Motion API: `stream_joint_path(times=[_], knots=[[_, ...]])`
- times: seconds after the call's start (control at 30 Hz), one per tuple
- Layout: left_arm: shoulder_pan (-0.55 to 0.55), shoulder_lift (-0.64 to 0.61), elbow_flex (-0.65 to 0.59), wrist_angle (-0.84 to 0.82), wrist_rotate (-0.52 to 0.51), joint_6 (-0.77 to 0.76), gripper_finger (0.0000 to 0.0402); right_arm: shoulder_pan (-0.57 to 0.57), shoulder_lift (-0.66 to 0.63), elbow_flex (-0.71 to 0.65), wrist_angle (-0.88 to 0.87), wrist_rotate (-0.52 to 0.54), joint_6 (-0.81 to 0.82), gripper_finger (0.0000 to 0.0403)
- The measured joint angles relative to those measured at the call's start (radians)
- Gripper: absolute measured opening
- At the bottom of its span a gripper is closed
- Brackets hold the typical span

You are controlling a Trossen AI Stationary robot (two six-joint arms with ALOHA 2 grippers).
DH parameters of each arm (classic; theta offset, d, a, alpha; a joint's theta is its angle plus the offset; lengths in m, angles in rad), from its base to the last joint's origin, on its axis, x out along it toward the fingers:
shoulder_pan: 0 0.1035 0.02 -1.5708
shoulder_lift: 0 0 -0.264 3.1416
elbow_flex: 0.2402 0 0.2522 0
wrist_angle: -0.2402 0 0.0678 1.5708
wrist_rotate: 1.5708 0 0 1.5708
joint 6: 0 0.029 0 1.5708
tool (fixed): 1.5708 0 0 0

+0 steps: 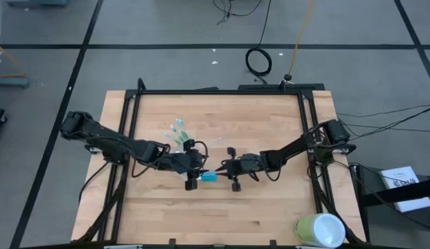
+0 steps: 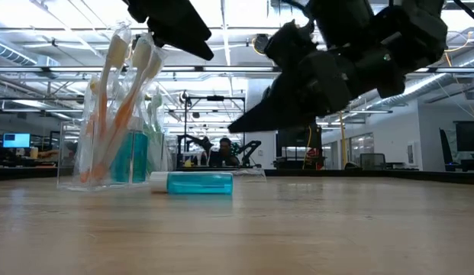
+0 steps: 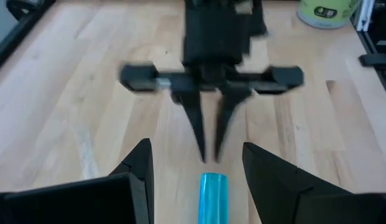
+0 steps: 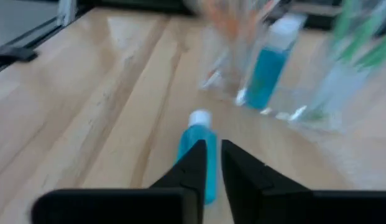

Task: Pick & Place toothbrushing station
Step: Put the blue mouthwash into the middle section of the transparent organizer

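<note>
A clear plastic cup (image 2: 114, 145) stands on the table, with white-and-green and orange toothbrushes (image 1: 180, 133) and a blue white-capped tube (image 4: 270, 62) upright inside it. Another blue tube (image 2: 198, 183) lies on its side on the table (image 1: 209, 177), between the two grippers. My left gripper (image 3: 202, 171) is open and hangs above that tube, with a finger on either side of it in the left wrist view, touching nothing. My right gripper (image 4: 214, 158) faces it from the table's right, fingers drawn together to a thin slit, raised above the table (image 2: 237, 126).
A large pale green-and-white cup (image 1: 318, 229) stands at the table's near right corner, also in the left wrist view (image 3: 326, 12). Black frame rails (image 1: 131, 117) run along the table's left, right and far sides. Bare wood lies toward the near edge.
</note>
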Motion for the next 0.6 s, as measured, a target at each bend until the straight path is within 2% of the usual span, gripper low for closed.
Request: stream_joint_path(times=[0.13,0.27,0.37,0.47,0.6], knots=[[0.001,-0.013,0.0,-0.006,-0.007,0.0,0.0168,0.011,0.054,0.074,-0.062,-0.038,0.048,0.0114],[0.0,-0.014,0.0,-0.007,-0.007,0.0,0.0168,0.023,0.122,0.187,-0.241,-0.042,0.074,0.0205],[0.0,-0.014,0.0,-0.008,-0.007,-0.015,0.0168,0.022,0.175,0.258,-0.312,-0.041,0.087,0.0259],[0.0,-0.014,0.0,-0.013,-0.007,-0.031,0.0168,0.012,0.207,0.287,-0.328,-0.024,0.079,0.0292],[-0.01,-0.014,0.0,-0.014,-0.007,-0.032,0.0168,-0.004,0.211,0.285,-0.356,0.023,0.072,0.0302]])
